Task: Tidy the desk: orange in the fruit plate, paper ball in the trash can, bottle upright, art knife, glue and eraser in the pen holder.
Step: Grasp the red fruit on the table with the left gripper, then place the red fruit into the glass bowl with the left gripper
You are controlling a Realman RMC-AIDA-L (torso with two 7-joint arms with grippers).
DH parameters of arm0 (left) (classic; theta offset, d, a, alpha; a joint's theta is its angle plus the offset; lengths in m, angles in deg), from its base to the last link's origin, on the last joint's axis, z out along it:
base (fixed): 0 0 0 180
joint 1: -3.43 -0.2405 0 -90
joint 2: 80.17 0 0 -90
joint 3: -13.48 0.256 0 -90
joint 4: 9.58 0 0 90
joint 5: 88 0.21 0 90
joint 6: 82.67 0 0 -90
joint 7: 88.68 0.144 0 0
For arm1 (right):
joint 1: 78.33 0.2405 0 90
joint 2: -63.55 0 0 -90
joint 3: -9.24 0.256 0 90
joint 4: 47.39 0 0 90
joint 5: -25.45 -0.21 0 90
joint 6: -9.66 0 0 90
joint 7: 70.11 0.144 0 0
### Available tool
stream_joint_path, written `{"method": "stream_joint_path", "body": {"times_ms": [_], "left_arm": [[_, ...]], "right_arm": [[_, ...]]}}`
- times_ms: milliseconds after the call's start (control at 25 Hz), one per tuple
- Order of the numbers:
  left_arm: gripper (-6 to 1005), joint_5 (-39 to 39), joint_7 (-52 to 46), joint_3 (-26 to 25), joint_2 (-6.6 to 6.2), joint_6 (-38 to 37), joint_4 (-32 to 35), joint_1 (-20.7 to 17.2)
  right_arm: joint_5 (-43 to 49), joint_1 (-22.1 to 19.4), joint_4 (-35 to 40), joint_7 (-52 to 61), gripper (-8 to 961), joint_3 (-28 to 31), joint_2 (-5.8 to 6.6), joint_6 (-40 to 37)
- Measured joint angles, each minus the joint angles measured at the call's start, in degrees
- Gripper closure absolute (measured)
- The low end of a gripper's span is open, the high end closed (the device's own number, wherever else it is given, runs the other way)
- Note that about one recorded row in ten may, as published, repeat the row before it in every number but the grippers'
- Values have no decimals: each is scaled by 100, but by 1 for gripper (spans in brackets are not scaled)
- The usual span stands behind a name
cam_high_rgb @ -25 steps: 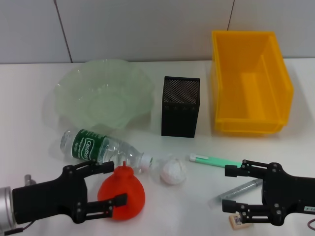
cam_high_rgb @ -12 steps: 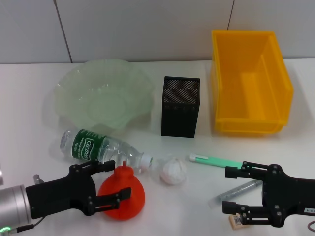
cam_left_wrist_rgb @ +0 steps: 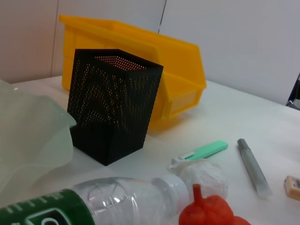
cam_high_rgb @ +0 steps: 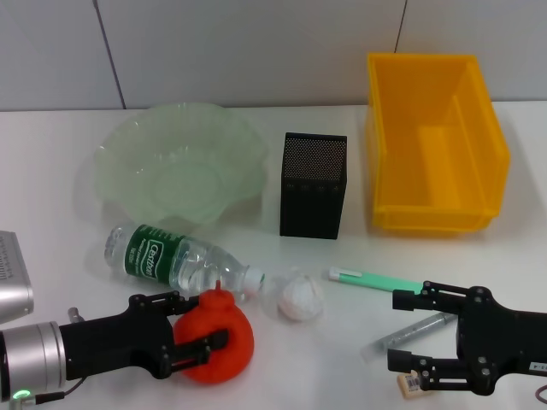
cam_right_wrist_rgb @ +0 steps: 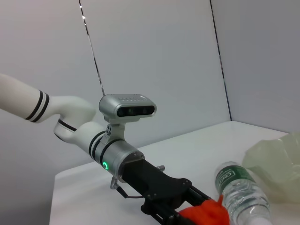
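White desk [cam_high_rgb: 51, 213], glossy, backed by a pale grey panelled wall [cam_high_rgb: 239, 43] with thin dark seams. At far left, fruit plate [cam_high_rgb: 179, 162]; at far middle, pen holder [cam_high_rgb: 314, 184], upright; at far right, trash can [cam_high_rgb: 434, 141], nothing seen inside. Near the plate, bottle [cam_high_rgb: 175, 254] lying on its side, white cap pointing right, close to the paper ball [cam_high_rgb: 299, 296]. Right of the ball, a green art knife [cam_high_rgb: 373, 279] and, nearer, a grey glue stick [cam_high_rgb: 417, 332] lying slantwise. At near left, left gripper [cam_high_rgb: 195, 329] reaching in from the left edge, fingers closing around the orange [cam_high_rgb: 220, 337] on both its far and near sides, against or nearly against the skin; orange resting on the desk, just near of the bottle's neck. At near right, right gripper [cam_high_rgb: 406, 329] spread open, held well above the desk, lower finger just beside the eraser [cam_high_rgb: 414, 383], glue stick between the fingers. Compared with a second ago: left gripper further right, now around the orange instead of short of it; orange, bottle, ball and the rest unmoved; right gripper in the same spot.
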State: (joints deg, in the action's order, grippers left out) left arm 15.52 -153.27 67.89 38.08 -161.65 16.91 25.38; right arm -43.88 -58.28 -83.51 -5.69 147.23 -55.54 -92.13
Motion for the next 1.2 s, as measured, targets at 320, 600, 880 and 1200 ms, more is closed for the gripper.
{"method": "stream_joint_path", "body": {"times_ms": [320,600,880,1200], "left_arm": [[485,74,-74,76,11,-110,33,54],[654,24,-112,-317,0,-853,553,36],[720,-241,-283,-1578,1,-1111,1000,372],[767,-375,-466,-1787,23,615,820,1088]], "right_arm": [[-6,13,0,14,209,-36,0,124],[-37,24,0,30,213,-33,0,127],[-37,44,-1,37,218,-35,0,127],[-37,55,0,48,223,-35,0,104]]}}
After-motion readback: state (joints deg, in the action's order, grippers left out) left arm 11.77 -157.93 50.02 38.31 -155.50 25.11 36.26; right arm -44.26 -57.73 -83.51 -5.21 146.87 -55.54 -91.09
